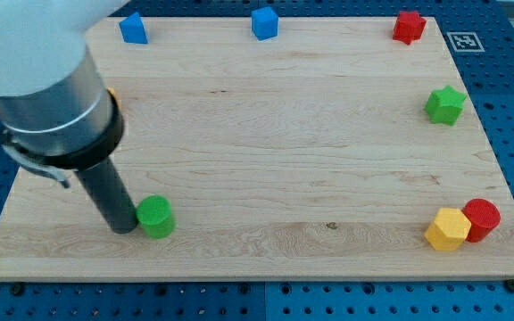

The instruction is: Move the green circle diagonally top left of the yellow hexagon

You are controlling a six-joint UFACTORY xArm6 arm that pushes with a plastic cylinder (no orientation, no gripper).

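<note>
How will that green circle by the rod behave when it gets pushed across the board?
The green circle sits flat and squat, so it should slide rather than tip. Its round side may let it slip off my tip, touching or nearly touching its left side. The smooth wooden board probably offers little drag.

The arm [38, 62] enters from the view's top left corner as a broad cylindrical housing, pale grey to white at the upper end and out of focus there. Below the pale section sits a metallic grey band with a soft sheen. Beneath that, a wider black collar [65, 147] rings the body, its edge slightly flared. A thin light-coloured strip or clip [59, 178] projects at the collar's lower left side; its nature cannot be determined. A small orange-yellow patch [112, 96] shows at the housing's right edge. From the collar extends a straight, smooth, dark rod [105, 192], matte black, ending at my tip [125, 228]. No markings or screws are legible.
</note>
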